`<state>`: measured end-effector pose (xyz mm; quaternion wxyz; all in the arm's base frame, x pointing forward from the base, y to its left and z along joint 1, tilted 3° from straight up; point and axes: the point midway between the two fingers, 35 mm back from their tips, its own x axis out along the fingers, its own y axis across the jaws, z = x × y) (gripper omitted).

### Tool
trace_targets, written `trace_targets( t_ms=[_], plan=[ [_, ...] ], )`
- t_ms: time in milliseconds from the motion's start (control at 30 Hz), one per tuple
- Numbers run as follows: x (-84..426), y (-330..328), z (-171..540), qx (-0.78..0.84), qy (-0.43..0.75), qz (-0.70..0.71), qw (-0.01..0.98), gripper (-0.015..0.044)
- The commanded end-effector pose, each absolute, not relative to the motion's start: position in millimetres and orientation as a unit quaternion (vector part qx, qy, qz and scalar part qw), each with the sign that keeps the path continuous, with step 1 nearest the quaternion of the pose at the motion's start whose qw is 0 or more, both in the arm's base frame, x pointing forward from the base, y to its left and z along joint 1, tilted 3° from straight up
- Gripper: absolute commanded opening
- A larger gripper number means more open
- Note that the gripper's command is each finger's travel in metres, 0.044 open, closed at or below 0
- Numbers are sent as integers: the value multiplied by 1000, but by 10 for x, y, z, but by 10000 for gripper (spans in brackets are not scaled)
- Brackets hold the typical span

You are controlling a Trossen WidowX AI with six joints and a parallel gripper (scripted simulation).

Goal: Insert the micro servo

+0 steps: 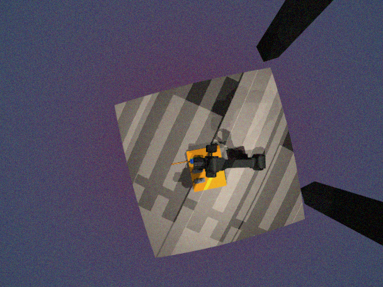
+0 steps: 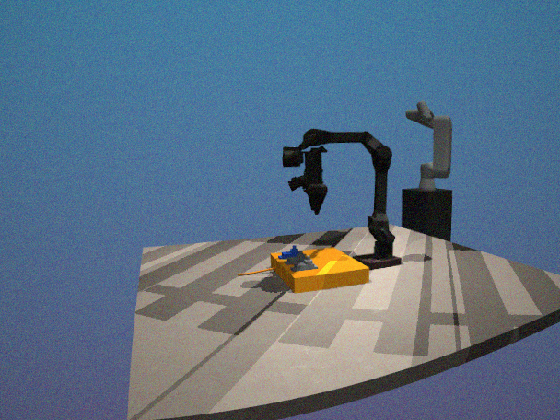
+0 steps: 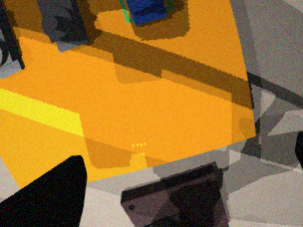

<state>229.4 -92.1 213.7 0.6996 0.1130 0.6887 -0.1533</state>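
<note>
While the blue servo (image 1: 191, 161) (image 2: 290, 253) (image 3: 147, 11) sits at its marked spot on the orange deck (image 1: 217, 183) (image 2: 332, 279) (image 3: 164, 110), perhaps fully down, its cable (image 1: 180, 163) (image 2: 254, 273) reaching past the edge, the pincer (image 2: 317, 213) hangs above, spread wide and holding nothing.

Table (image 1: 252, 195) (image 2: 249, 368): flat, four-cornered top, grey striped pattern of light and dark bands. Directly on surface: orange deck (image 1: 217, 183) (image 2: 332, 281) (image 3: 164, 116), lying flat; arm base (image 2: 397, 262) (image 3: 142, 211), dark, near the deck.
</note>
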Motion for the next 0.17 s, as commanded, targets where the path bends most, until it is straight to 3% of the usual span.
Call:
trace_targets(
  t_ms=[0, 133],
  plan=[
    [2299, -920, 2150, 112, 688, -151, 700, 440],
    [2299, -920, 2150, 112, 688, -151, 700, 440]
  ],
)
